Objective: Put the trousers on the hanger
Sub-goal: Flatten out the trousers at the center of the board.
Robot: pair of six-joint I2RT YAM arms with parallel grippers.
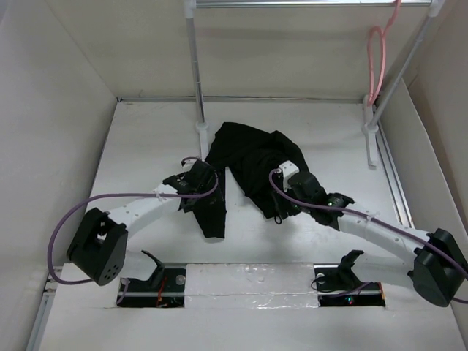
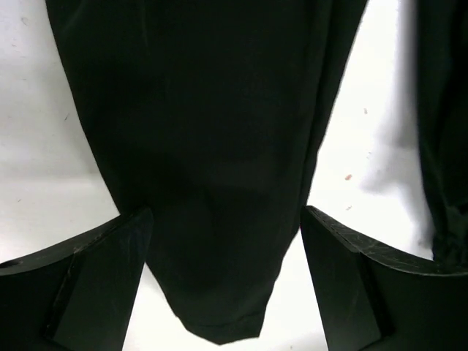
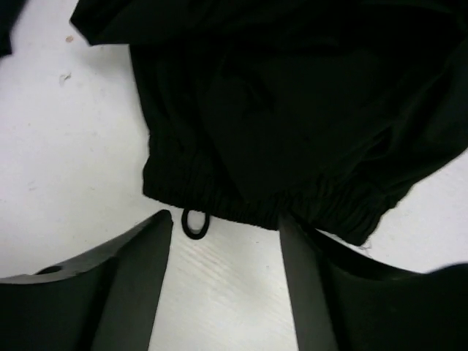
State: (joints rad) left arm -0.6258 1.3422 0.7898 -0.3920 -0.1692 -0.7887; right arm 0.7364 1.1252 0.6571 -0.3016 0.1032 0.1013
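Top external, blk trousers (image 1: pixel 248 157) crumpled, legs together at left

White table (image 1: pixel 146 139), beige walls (image 1: pixel 292 51), white rack (image 1: pixel 195 66)

No txt, labels, brands or nos. readable in any view: none legible on trousers (image 1: pixel 248 157), hanger (image 1: pixel 369 51) or table (image 1: pixel 146 146).
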